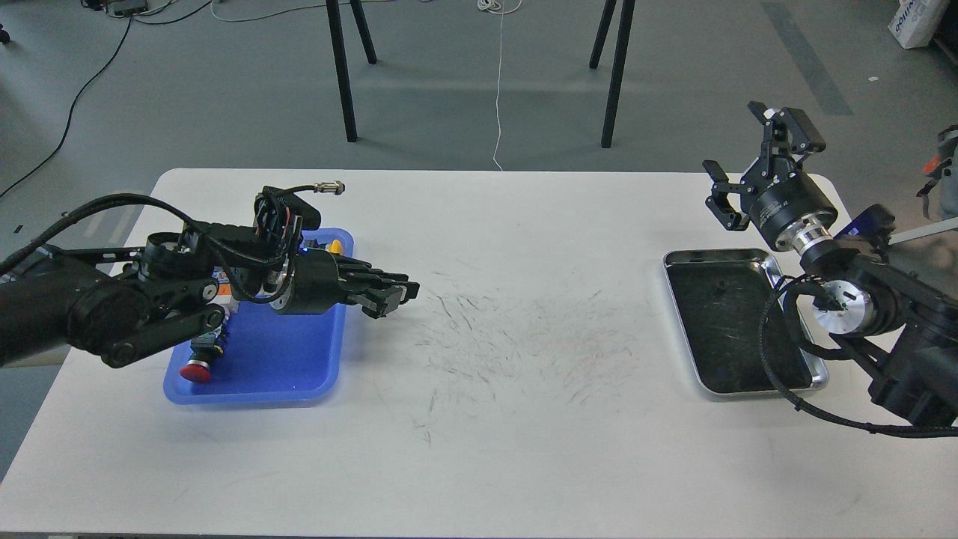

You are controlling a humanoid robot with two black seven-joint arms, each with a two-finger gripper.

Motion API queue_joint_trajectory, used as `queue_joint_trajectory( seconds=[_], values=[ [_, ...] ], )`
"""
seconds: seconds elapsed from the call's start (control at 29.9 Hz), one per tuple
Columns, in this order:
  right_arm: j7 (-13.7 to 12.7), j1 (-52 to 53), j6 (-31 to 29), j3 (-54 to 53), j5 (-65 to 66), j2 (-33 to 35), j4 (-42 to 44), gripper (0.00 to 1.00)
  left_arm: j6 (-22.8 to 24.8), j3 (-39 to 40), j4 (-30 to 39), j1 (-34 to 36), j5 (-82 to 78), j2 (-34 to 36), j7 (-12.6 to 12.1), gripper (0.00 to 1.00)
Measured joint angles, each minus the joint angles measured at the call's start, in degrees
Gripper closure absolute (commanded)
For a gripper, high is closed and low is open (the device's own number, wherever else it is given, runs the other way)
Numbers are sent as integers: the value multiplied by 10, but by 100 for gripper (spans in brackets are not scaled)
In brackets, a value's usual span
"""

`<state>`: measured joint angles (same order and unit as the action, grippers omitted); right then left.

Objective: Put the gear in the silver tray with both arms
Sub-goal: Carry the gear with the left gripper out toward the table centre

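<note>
At the left of the frame the left black jointed arm reaches in over the blue plastic tray (pixel 299 374), a shallow rounded-corner dish lying on the white table (pixel 479 449). Its left pincer (pixel 389 293) points toward the middle of the frame, past the tray's right edge; the dark fingers appear drawn together, but they are seen from the side and whether anything sits between them cannot be told. In the blue tray a few small parts show: a red round-headed piece (pixel 196 369) at the lower left corner and a yellow piece (pixel 337 245) near the upper edge, the rest hidden by the arm. No gear can be clearly made out anywhere.

The middle of the table carries only dark scratch marks.

At the right of the frame lies the silver tray (pixel 677 299), a shiny rectangular metal dish with rounded corners, a low raised rim and a dark scratched bottom. It sits flat on the table near the right edge, well apart from the blue tray. Its visible bottom holds no gear, only a tiny speck near the upper middle; the lower right corner is visible, with a cable crossing near it. The right pincer (pixel 760 172) hangs in the upper right, above and beyond the tray, fingers spread apart and holding nothing.

Judging from this, the task looks barely begun or in mid-carry: the placing in the silver tray is not yet done.
</note>
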<state>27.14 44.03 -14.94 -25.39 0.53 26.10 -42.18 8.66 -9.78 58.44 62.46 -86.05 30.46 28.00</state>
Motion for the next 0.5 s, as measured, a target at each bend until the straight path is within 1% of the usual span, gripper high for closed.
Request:
queue_joint_trajectory(
  seconds=[0.2, 0.5],
  values=[
    [0, -1, 0, 0, 0, 0, 0, 2, 7, 4, -4, 2, 11, -29, 0, 76],
    [0, -1, 0, 0, 0, 0, 0, 2, 9, 5, -19, 2, 27, -101, 0, 76]
  ],
)
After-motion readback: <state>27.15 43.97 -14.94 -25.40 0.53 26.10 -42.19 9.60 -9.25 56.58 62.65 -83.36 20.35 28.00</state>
